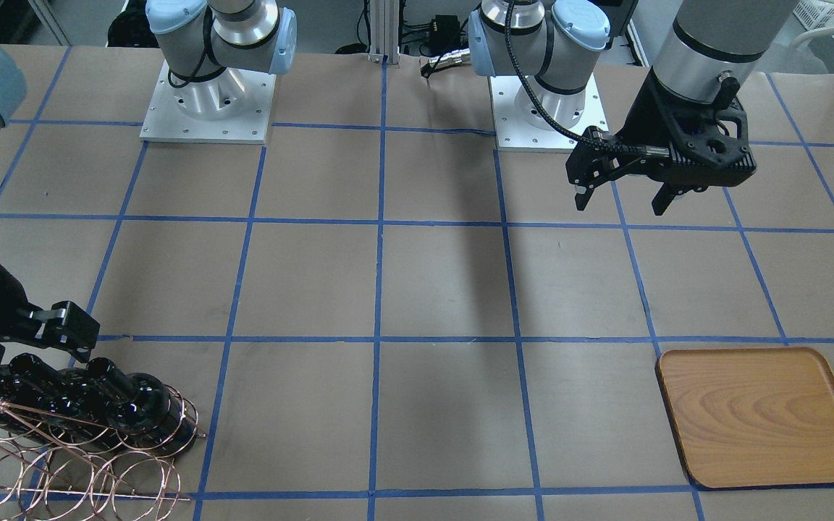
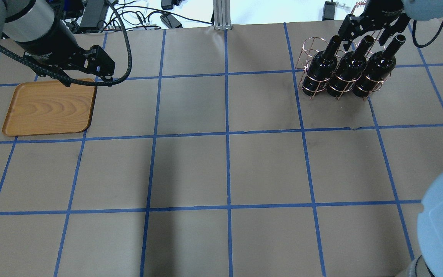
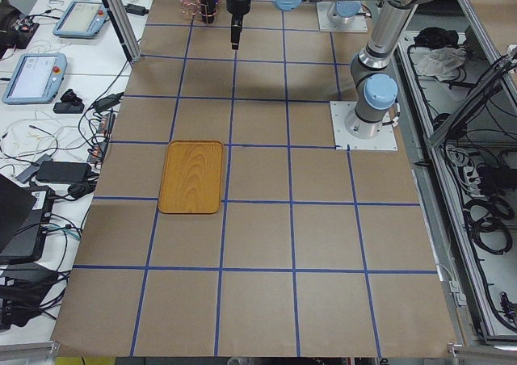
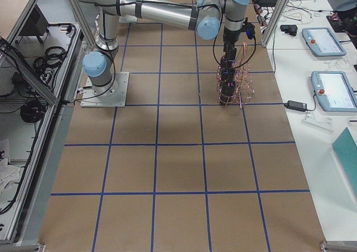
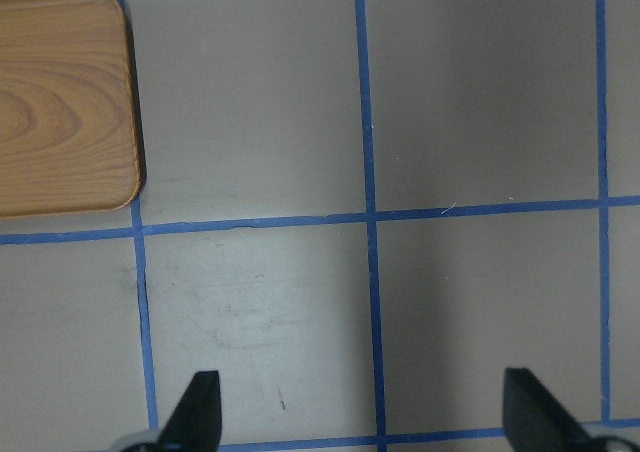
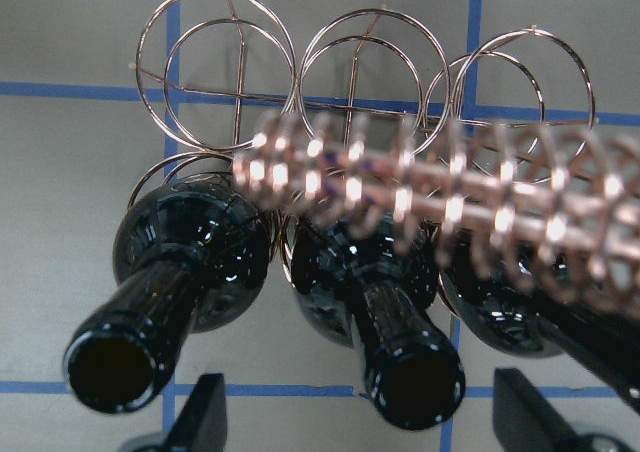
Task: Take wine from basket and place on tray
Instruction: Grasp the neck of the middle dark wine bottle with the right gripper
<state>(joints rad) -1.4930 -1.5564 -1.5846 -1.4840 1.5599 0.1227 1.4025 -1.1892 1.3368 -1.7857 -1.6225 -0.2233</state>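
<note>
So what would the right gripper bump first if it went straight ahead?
Probably the neck of the middle wine bottle, which sits inside the open right gripper; depth is unclear.

A: How is the light?
B: Bright and even, from overhead. Soft, wide shadows fall across the table (image 2: 190, 169).
A: Anything blurred?
B: Just ahead of the right gripper (image 6: 360, 380), the twisted handle (image 6: 430, 197) is out of focus and glints. The bottles (image 6: 190, 242) behind it are sharp, with small white glare spots.
</note>
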